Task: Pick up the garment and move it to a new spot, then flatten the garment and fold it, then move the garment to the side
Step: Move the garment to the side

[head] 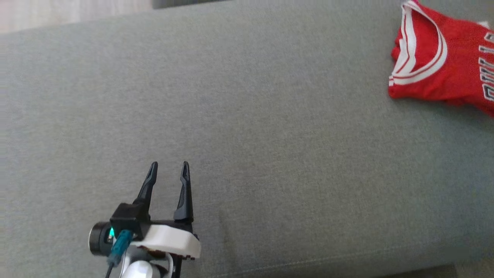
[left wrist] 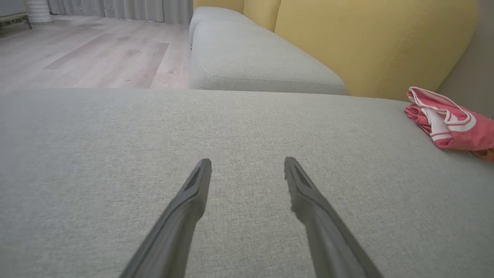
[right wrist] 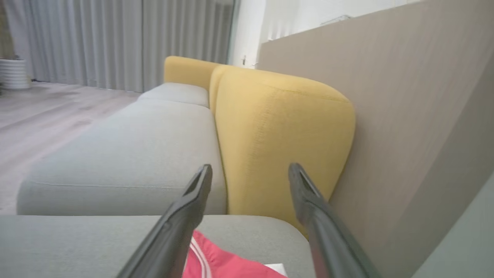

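The garment (head: 444, 61) is a red jersey with white trim, lying folded at the far right of the grey cushion (head: 247, 135). The left wrist view has the garment (left wrist: 451, 121) at its right edge, well clear of my fingers. My left gripper (head: 170, 170) hovers open over bare cushion at the lower left, far from the jersey, and its fingers (left wrist: 181, 216) hold nothing. In the right wrist view my right gripper (right wrist: 249, 172) is open and raised, with nothing between its fingers. A corner of the garment (right wrist: 220, 262) lies just below them.
A yellow backrest (right wrist: 281, 135) and a beige wall panel (right wrist: 405, 116) stand beyond the jersey. A second grey seat cushion (left wrist: 247, 58) adjoins the far side. Wooden floor (left wrist: 85, 50) and grey curtains (right wrist: 115, 42) lie further off.
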`<state>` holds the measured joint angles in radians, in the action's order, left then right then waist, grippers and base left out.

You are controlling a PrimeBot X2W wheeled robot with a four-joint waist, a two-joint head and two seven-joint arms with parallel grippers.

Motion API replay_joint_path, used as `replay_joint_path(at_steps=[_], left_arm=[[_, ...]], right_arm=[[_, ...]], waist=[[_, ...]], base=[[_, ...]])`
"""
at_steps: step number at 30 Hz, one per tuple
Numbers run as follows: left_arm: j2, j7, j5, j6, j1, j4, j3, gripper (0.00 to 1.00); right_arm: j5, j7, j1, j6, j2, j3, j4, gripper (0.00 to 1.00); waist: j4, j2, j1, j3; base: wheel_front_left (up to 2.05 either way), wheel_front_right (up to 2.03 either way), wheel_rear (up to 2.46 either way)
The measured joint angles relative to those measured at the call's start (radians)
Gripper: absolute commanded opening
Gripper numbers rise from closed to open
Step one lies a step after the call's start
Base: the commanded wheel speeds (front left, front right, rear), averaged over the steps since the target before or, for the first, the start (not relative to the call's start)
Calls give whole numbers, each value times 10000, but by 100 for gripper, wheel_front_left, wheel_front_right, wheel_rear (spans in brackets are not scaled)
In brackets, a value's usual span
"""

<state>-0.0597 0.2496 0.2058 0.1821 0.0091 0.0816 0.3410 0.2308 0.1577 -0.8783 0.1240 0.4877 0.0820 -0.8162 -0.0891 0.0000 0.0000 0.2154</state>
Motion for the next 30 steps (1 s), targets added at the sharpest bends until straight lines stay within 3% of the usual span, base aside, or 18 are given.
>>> replay_joint_path(at_steps=[5,8,17,23,30], left_arm=[[21,0,84,207,120,25,-19,100],[27,0,165,334,163,134,-73,100],[35,0,257,397,634,537,-424,100],[35,0,245,408,959,771,-633,100],[35,0,144,393,1134,918,-713,100]], right_arm=[[405,288,1767,0,-121,38,1954,100],[493,278,3273,0,-525,-184,3352,100],[-412,-84,7746,0,-2784,-1484,7102,100],[-1206,416,9524,0,-3981,-1795,7315,100],[-1507,821,10231,0,-4368,-1871,6989,100]], waist=[[456,0,0,-590],[818,0,0,-935],[1686,0,0,-1866],[1785,0,0,-2199],[1710,0,0,-2329]], base=[[0,0,0],[0,0,0],[0,0,0],[0,0,0],[0,0,0]])
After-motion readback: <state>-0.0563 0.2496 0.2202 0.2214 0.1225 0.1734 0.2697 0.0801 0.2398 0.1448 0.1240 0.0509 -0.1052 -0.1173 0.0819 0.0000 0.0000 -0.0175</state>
